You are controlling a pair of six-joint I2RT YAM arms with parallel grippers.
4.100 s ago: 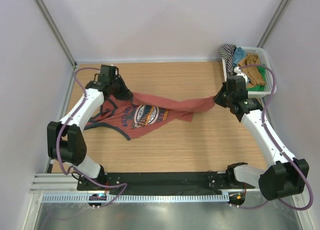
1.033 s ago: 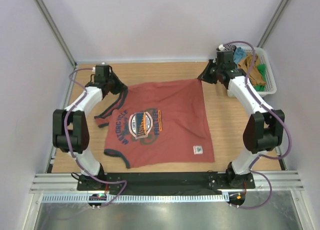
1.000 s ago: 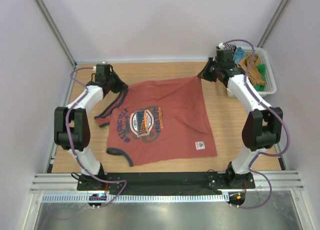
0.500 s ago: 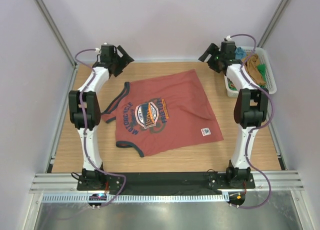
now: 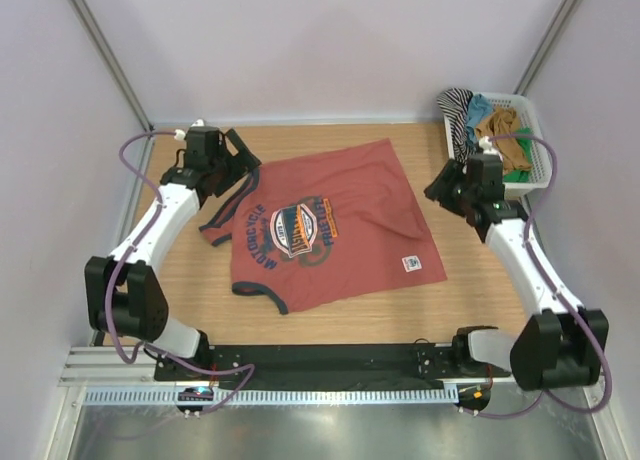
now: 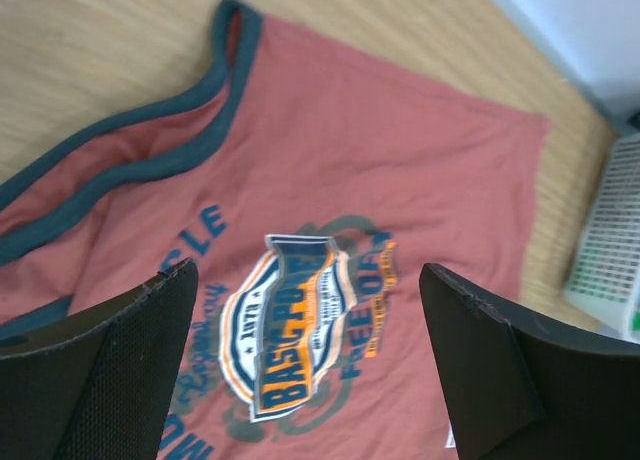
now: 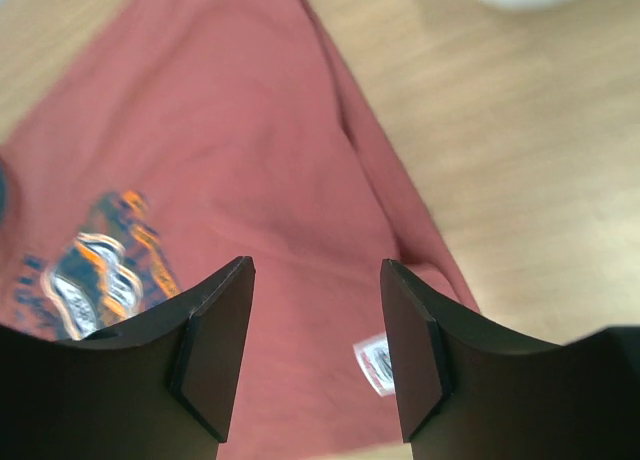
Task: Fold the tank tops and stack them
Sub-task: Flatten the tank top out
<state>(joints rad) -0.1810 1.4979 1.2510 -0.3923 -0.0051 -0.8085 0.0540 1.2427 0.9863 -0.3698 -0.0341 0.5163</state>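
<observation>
A rust-red tank top with navy trim and a blue-orange chest print lies spread flat, print up, on the wooden table. My left gripper hovers open above its navy-trimmed strap edge at the far left. In the left wrist view the print shows between the wide-apart fingers. My right gripper hovers open by the shirt's right edge. The right wrist view has red cloth and a white label below empty jaws. More tank tops, one ochre-brown and one striped, fill the basket.
A white slatted basket stands at the far right corner, just behind my right arm. Bare wood lies to the right of and in front of the shirt. White walls close in the table at the back and sides.
Both grippers have opened and let go of the shirt's far corners. The shirt has settled flat, and both arms have drawn back from the far edge.
</observation>
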